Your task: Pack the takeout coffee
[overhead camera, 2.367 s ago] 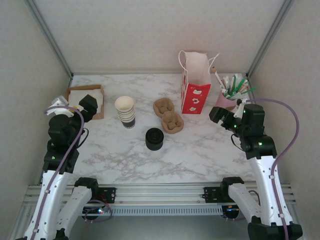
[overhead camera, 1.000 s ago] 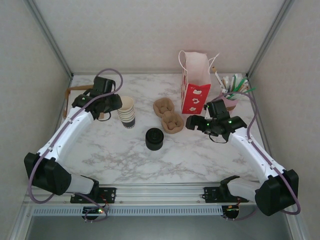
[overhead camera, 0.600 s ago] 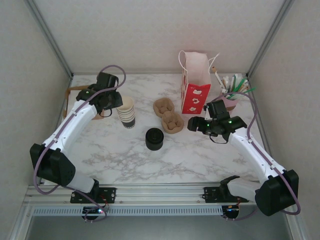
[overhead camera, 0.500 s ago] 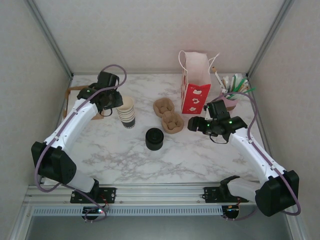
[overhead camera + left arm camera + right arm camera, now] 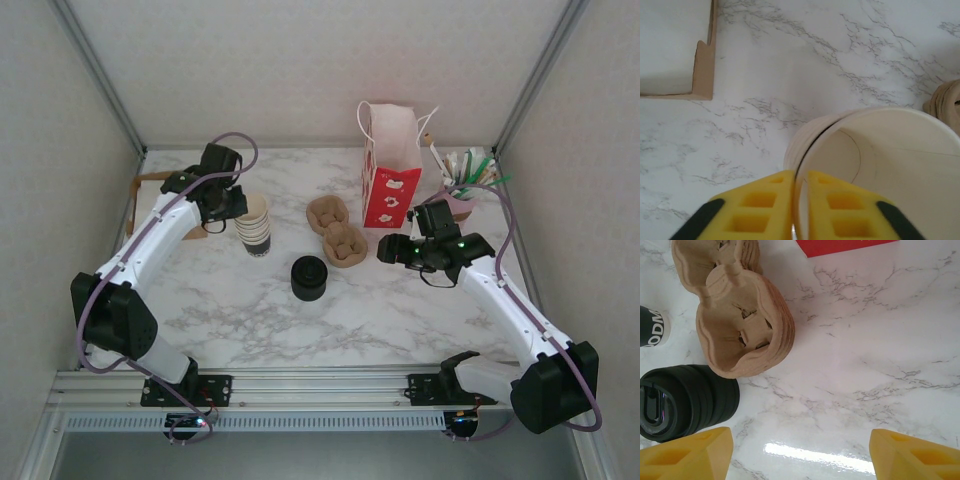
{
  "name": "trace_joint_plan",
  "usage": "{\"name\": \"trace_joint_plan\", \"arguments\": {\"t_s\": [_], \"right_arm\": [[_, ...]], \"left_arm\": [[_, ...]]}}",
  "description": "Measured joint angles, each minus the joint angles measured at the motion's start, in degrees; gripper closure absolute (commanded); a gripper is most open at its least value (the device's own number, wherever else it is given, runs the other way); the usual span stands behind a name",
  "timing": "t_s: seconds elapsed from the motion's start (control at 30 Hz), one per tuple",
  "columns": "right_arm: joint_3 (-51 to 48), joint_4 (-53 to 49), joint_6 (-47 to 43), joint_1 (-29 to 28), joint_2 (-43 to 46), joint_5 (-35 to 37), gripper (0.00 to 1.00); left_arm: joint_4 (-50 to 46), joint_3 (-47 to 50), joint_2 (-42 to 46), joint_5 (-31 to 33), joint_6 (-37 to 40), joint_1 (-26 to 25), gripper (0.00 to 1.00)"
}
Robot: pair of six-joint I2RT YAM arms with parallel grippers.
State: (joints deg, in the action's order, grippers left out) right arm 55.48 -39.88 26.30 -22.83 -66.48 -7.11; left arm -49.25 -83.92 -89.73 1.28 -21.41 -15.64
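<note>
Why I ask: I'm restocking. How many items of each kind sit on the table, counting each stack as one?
cup stack: 1
lid stack: 1
carrier pile: 1
paper bag: 1
pink cup of stirrers: 1
cardboard tray: 1
Total: 6

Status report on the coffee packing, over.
Left gripper shut on rim of top cup, no lid yet. Right gripper open above table beside lid stack. Nothing blocking.
</note>
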Motion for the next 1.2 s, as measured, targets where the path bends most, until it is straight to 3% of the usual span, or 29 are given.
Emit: {"name": "trace_joint_plan", "arguments": {"t_s": [0.1, 0.87, 1.2], "right_arm": [[0.0, -0.02, -0.02, 0.0, 0.0, 0.0, 0.29], [1.97, -1.57, -1.09, 0.0, -0.37, -0.39, 0.3], [2.82, -1.95, -1.46, 0.0, -0.37, -0.37, 0.29]], "left_arm": [[-0.15, -0.04, 0.0, 0.04, 0.26, 0.04, 1.0], [-2.54, -4.94, 2.82, 0.07, 0.42, 0.9, 1.0], [-5.49, -13.2, 7.26, -3.5, 0.63, 0.0, 1.0]]}}
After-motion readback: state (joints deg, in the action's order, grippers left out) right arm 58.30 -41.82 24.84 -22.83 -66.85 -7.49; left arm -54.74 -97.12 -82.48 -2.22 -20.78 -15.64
